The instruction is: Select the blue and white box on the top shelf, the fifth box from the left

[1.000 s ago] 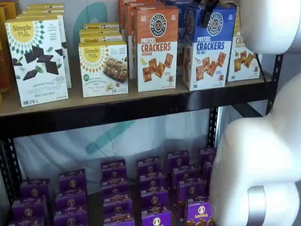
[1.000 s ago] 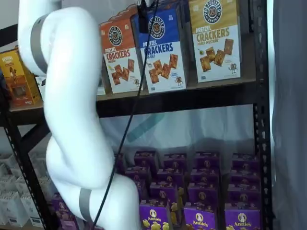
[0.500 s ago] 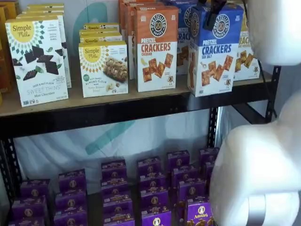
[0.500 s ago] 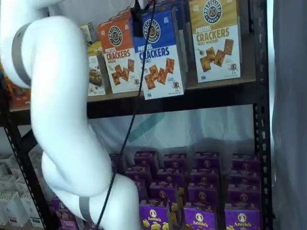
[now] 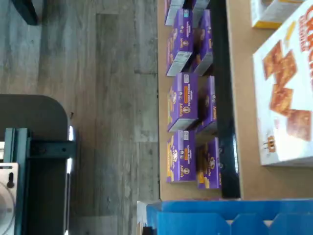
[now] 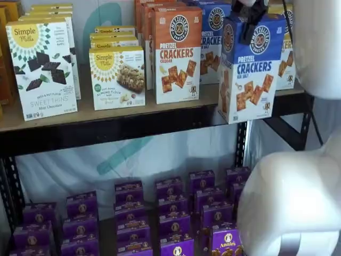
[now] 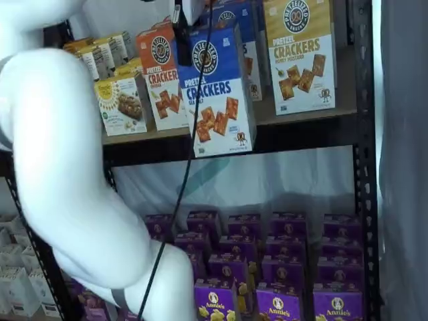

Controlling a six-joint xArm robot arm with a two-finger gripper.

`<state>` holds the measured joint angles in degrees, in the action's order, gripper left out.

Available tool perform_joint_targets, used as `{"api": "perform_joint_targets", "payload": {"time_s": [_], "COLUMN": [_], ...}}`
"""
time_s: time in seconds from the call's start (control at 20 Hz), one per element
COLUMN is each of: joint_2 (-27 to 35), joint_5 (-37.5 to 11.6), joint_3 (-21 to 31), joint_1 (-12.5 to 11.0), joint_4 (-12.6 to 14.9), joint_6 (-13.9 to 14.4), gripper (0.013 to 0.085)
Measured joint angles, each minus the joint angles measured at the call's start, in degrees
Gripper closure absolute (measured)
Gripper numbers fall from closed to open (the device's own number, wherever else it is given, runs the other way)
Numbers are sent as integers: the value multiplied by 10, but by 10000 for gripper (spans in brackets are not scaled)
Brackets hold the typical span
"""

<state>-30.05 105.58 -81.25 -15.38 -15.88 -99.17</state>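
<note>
The blue and white box [image 6: 250, 69] reads "PRETZEL CRACKERS SEA SALT". It hangs in front of the top shelf [image 6: 133, 125], its lower edge level with the black front rail. My gripper [image 6: 252, 21] is shut on its blue top. In both shelf views the box hangs clear of the row, also seen as the box [image 7: 215, 93] under the gripper [image 7: 182, 17], before the shelf [image 7: 301, 130]. In the wrist view only the box's blue top edge [image 5: 230, 219] shows; the fingers are hidden.
An orange-topped Cheddar carton [image 6: 177, 53] stands left of the gap, a yellow-topped carton [image 7: 299, 53] right of it, and more blue cartons [image 6: 213, 37] behind. Simple Mills boxes [image 6: 42, 69] stand farther left. Purple Annie's boxes [image 6: 170, 213] fill the lower shelf. My white arm [image 7: 67, 167] blocks much.
The blue and white box has come forward out of its row, off the board and past the front rail, held by the gripper. The arm has drawn back with it.
</note>
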Motion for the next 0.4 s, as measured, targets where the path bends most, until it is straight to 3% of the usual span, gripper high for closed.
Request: {"api": "perform_joint_targets", "payload": {"time_s": [0.4], "joint_2": [-44], "joint_5": [11], "joint_3": [45], "joint_1": [-22], "joint_4": [1], "joint_6": [-22], "gripper": [330]}}
